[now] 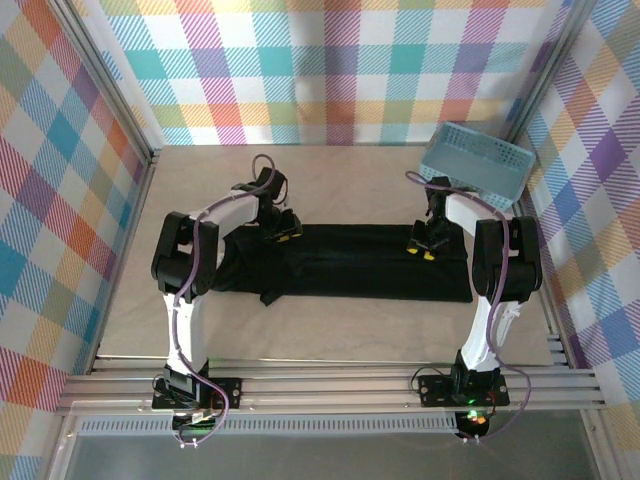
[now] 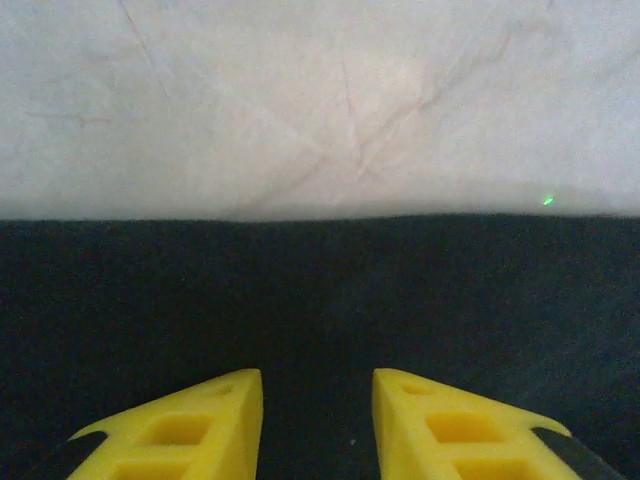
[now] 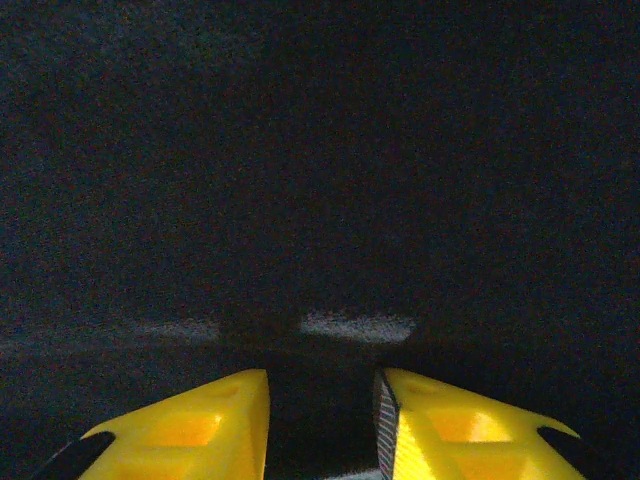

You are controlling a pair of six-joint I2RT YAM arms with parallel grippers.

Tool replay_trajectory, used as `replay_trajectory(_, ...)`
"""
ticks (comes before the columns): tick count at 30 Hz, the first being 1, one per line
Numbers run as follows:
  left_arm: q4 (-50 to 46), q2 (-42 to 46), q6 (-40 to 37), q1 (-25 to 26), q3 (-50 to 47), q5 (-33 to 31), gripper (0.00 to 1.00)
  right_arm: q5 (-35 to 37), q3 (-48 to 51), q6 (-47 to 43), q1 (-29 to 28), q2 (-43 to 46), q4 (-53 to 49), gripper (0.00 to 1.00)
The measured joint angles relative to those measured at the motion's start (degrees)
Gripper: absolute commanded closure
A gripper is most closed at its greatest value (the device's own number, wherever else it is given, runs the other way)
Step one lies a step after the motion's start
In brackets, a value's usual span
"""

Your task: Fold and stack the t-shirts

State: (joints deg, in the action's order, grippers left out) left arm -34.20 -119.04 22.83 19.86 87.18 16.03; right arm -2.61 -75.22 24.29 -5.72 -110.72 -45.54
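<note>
- A black t-shirt [image 1: 350, 265] lies flat at the middle of the table [image 1: 330, 180], spread as a long band from 9 o'clock to 3 o'clock.
- Its 9 o'clock end is rumpled, with a small flap poking out toward 7 o'clock. The 3 o'clock end is squarer and smoother.
- The left claw [image 1: 285, 230] sits over the band's far edge at about 10 o'clock from the cloth's centre.
- In the left wrist view, the left claw [image 2: 318, 375] is open. Its yellow fingers [image 2: 200, 420] stand a little apart, with flat black cloth [image 2: 320, 290] showing in the gap. The cloth's straight edge runs across at 12 o'clock, with pale table [image 2: 300, 100] beyond it.
- The right claw [image 1: 424, 247] is over the band near its 3 o'clock end, well inside the far edge.
- In the right wrist view, the right claw [image 3: 322, 375] is also open. Its fingers [image 3: 460, 430] are parted by a narrow gap, with dark cloth [image 3: 320, 150] below and ahead. A faint light streak in that view crosses at 12 o'clock from the tips.
- A light blue mesh basket [image 1: 478, 165] stands tilted at 2 o'clock from the shirt, in the table's far corner and apart from the cloth.
- Checked walls [image 1: 330, 70] enclose the table.
</note>
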Motion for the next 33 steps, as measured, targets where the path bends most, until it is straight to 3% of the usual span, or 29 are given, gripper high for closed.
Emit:
replay_trajectory(10,-0.7,5.6,-1.1,4.1,-6.3,-0.8,0.67,0.0,0.0,0.0,0.0,0.0,0.0,0.66)
replay_trajectory(17,-2.1,10.1,0.5,6.5,-10.2,-1.8,0.84,0.0,0.0,0.0,0.0,0.0,0.0,0.66)
replay_trajectory(20,-3.4,10.5,1.5,7.0,-10.3,-3.5,1.00,-0.1,0.0,0.0,0.0,0.0,0.0,0.66)
replay_trajectory(27,-6.8,11.2,3.8,10.5,-10.0,-6.6,1.00,-0.7,0.1,0.0,0.0,0.1,0.6,0.66)
replay_trajectory(28,-7.8,11.2,4.0,11.0,-9.7,-7.2,0.88,-0.7,0.3,0.0,0.0,0.2,0.7,0.66)
replay_trajectory(29,-8.7,11.2,4.4,11.5,-9.4,-8.3,0.63,-0.8,0.4,0.0,0.0,0.3,0.7,0.66)
replay_trajectory(30,-9.3,11.4,4.3,11.8,-9.0,-9.4,0.52,-0.9,0.6,0.0,0.0,0.4,0.9,0.66)
replay_trajectory(33,-11.0,12.8,4.3,12.4,-8.8,-13.0,0.49,-1.1,1.0,0.0,0.0,0.6,1.1,0.66)
